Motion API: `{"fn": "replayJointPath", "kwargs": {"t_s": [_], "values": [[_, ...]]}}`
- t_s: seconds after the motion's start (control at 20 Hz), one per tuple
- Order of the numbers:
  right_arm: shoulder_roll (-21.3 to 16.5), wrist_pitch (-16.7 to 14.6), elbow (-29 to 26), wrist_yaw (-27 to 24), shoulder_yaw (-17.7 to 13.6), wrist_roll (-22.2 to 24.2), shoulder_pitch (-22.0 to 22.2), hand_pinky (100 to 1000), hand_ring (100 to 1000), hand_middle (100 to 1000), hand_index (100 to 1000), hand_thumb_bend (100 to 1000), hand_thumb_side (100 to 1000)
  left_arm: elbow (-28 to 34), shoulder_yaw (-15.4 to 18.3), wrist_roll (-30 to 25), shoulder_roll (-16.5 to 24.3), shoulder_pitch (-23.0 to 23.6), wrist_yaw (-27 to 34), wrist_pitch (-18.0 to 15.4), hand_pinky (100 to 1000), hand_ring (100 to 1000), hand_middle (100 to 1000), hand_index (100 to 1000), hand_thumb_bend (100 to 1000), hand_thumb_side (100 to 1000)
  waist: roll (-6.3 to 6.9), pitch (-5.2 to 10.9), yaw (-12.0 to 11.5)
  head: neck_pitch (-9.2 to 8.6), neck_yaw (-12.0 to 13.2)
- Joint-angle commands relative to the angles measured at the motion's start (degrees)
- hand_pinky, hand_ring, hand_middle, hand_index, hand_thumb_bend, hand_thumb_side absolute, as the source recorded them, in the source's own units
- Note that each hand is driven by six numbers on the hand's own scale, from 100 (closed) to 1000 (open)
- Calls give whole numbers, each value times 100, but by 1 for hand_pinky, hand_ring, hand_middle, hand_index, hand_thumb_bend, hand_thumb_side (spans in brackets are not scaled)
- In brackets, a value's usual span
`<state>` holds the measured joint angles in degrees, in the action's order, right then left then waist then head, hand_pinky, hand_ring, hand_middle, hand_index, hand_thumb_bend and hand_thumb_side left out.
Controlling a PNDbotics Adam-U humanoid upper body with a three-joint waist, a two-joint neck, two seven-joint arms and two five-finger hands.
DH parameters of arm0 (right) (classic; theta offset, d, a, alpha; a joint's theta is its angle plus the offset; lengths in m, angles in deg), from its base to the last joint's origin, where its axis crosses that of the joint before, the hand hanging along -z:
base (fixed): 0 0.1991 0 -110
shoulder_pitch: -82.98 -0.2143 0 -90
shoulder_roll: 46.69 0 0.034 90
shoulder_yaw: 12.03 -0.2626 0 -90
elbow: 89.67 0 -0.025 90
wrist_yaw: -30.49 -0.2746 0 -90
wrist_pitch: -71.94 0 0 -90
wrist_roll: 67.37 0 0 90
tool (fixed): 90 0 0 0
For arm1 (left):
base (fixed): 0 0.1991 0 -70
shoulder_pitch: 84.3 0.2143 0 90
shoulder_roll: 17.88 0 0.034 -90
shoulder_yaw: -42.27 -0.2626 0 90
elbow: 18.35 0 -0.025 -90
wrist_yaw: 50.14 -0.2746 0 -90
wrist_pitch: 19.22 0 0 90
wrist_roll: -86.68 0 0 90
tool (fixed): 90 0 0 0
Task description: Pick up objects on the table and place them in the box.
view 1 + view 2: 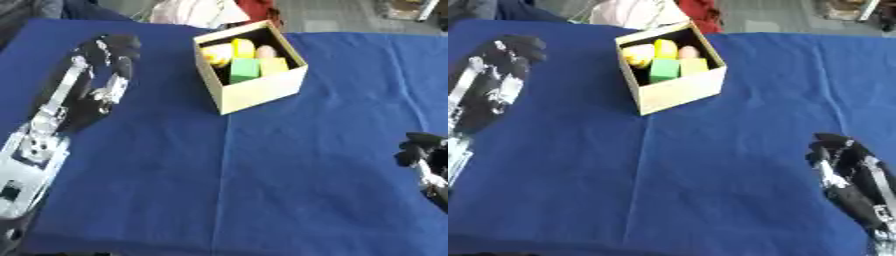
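Right robot hand [424, 157] perhaps half cropped.

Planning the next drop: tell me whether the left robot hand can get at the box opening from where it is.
Probably yes. The left robot hand hovers beside the box, with only bare blue cloth between them, and the box's top is open.

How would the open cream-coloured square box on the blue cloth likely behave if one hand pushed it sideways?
The cream-coloured square box has flat walls and a broad base, so it would probably slide, not roll. The blue cloth beneath may bunch and drag. The green block and the yellow pieces inside add weight low down, so tipping seems unlikely.
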<state>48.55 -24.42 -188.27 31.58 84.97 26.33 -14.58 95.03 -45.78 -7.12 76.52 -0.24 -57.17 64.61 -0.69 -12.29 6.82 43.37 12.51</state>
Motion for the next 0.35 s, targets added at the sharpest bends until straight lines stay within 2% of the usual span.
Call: {"fn": "replayJointPath", "kwargs": {"t_s": [0.05, 0.35], "values": [[-17, -8, -177, -32, -91, -60, -29, 649, 634, 634, 762, 100, 406, 22, 10, -82, -294, 2, -37, 34, 815, 745, 739, 832, 100, 712, -3, 156, -1, 71, -31], [0, 5, -233, -99, -180, -160, -3, 649, 633, 633, 761, 100, 421, -178, 14, -31, -675, 7, -27, 7, 806, 731, 722, 823, 100, 734, 12, 116, 28, 74, -131]]}}
